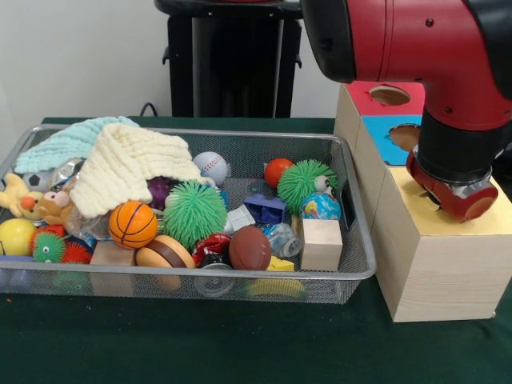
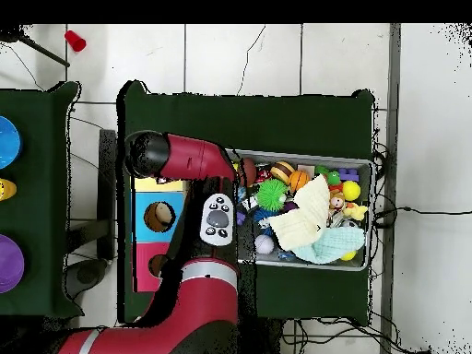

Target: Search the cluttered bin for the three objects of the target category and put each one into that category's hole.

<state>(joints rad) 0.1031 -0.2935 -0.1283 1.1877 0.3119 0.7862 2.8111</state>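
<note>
Bin (image 1: 352, 276): 1 wire basket, cluttered; boxes: 3 | end effector (image 1: 458, 198) over yellow-top box (image 1: 448, 264); state unclear

Front view: even, bright indoor light from above, no hard shadows. Soft shadow under silver wire mesh basket (image 1: 352, 272) on dark green tablecloth (image 1: 200, 344). Small glare spots on glossy orange basketball-print ball (image 1: 132, 224) and red robot arm casing (image 1: 408, 36). Arm casing slightly soft, close to lens; basket contents reasonably sharp. Pale wood box with yellow top (image 1: 436, 272) evenly lit.

Overhead view: white tiled floor (image 2: 277, 55) very bright, near washed out. Green cloth dark. Small things in basket blurred, hard to tell apart.
</note>
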